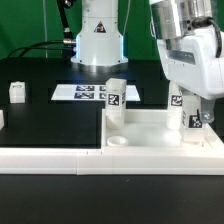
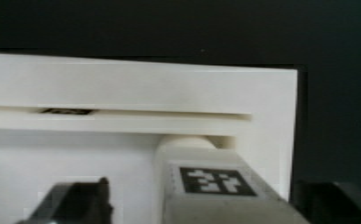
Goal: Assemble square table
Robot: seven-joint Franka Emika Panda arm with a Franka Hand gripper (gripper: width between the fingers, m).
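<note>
Exterior view, square tabletop (image 1: pixel 150 130) on the black desk (image 1: pixel 50 125), two legs (image 1: pixel 114 95) upright at its far corners, fingers (image 2: pixel 79 204) spread around a third leg (image 2: pixel 209 172) standing in the tabletop, gaps either side.

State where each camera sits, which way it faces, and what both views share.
Exterior view: off the arm, opposite the robot base, facing it; shows the arm and tool above the tabletop.
Wrist view: on the wrist, looking past the fingers of the tool at a tagged leg and the tabletop.
Shared: the tool, that leg, the tabletop.
</note>
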